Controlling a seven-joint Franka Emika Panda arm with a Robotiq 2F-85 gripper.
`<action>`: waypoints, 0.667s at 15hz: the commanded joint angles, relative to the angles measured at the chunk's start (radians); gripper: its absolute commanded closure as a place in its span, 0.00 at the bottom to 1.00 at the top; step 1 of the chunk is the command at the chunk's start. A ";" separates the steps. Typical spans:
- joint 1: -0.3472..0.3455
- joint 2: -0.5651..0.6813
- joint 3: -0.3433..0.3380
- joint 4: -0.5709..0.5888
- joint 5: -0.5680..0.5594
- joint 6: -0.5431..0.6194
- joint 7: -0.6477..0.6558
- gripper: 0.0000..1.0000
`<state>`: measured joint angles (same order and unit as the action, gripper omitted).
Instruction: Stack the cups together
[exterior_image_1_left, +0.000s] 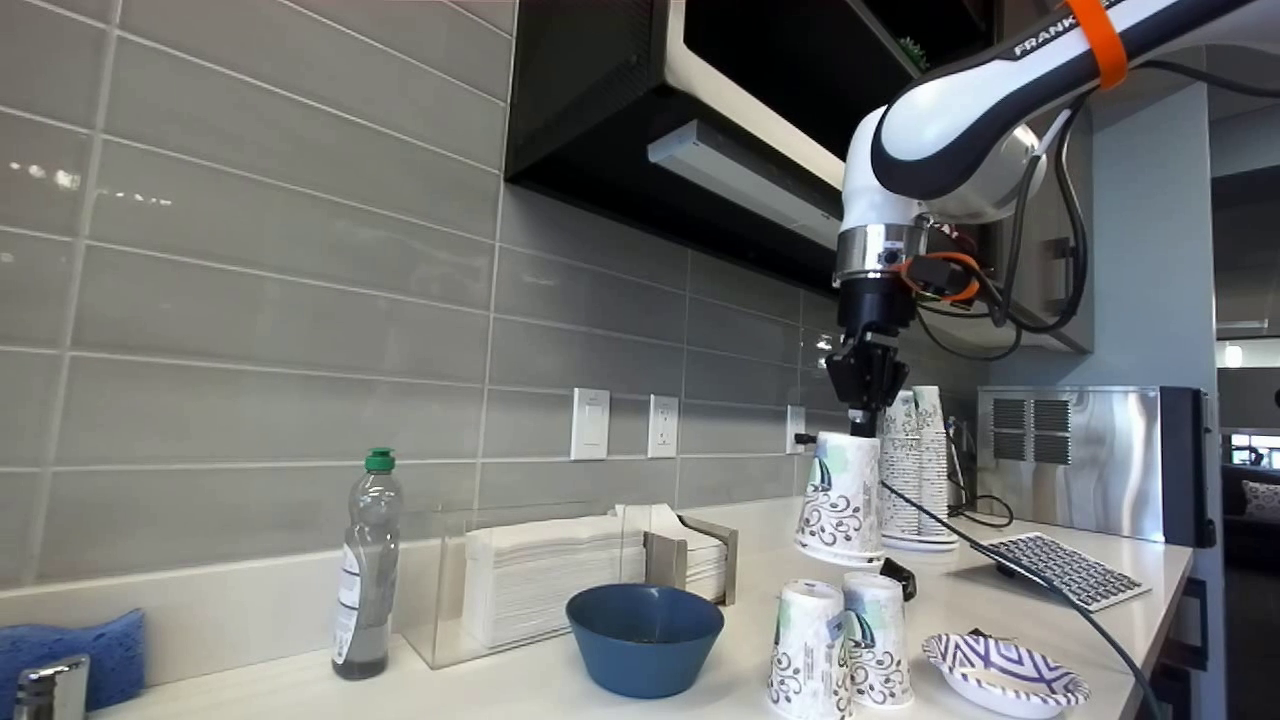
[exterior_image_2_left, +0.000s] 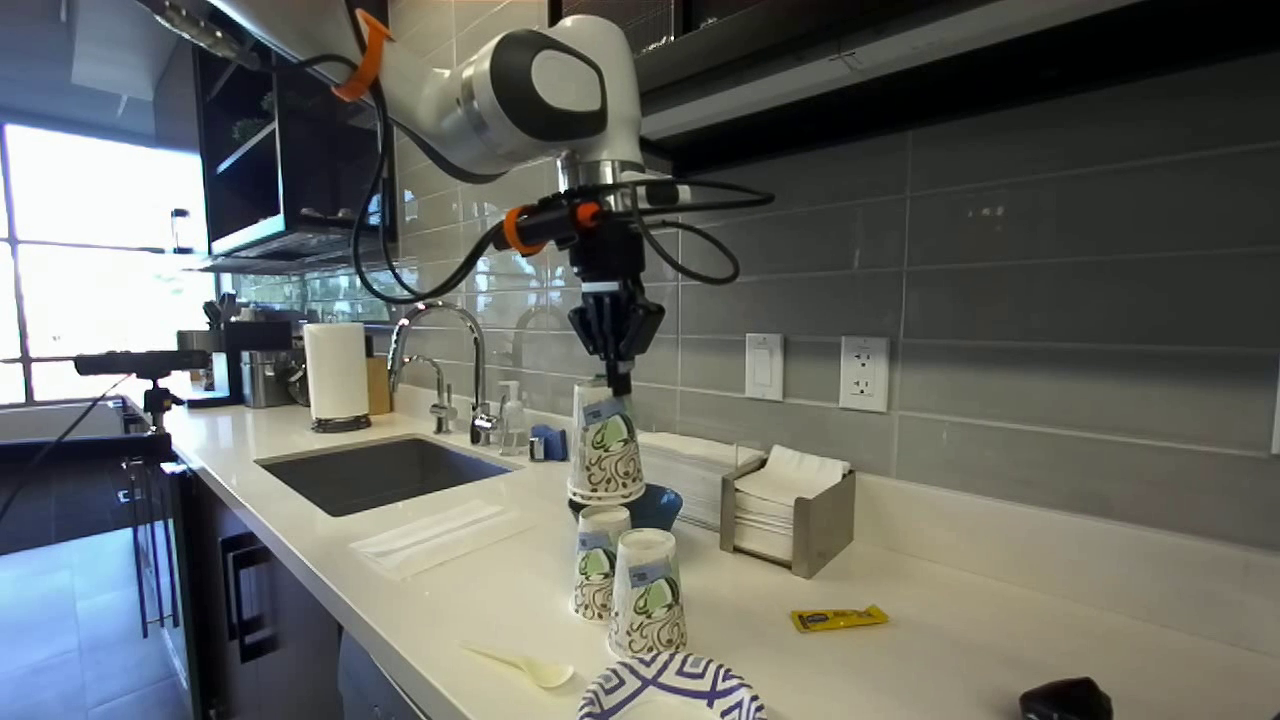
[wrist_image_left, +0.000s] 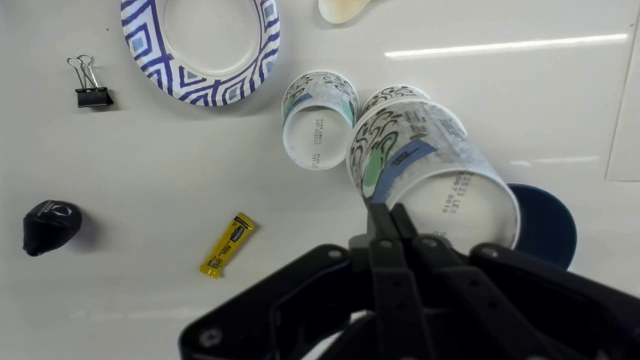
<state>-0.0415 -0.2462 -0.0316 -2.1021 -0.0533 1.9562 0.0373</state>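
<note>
gripper (wrist_image_left: 391, 209): nearly closed, pinching base edge of 1 cup (exterior_image_1_left: 838, 495)
2 cups (exterior_image_2_left: 648, 600): inverted on cntr (exterior_image_2_left: 750, 600), side by side
held cup: inverted, w/ gap abv those

"FRANK" on arm (exterior_image_1_left: 985, 115), "LEX" on cup (wrist_image_left: 320, 125)

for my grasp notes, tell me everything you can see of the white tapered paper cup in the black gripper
The white tapered paper cup, printed with dark swirls, green patches and a blue strip, hangs upside down above the pale counter. Its closed, lettered base faces up. The black two-finger gripper pinches it at the edge of that base; nothing else visibly touches it. Whether more are nested inside is hidden.
</note>
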 joint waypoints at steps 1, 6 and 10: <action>0.008 0.055 0.003 0.056 -0.001 -0.016 -0.029 0.99; 0.012 0.121 0.001 0.096 0.008 -0.010 -0.066 0.99; 0.023 0.159 0.012 0.123 0.011 -0.020 -0.075 0.99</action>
<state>-0.0299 -0.1282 -0.0269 -2.0290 -0.0524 1.9567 -0.0177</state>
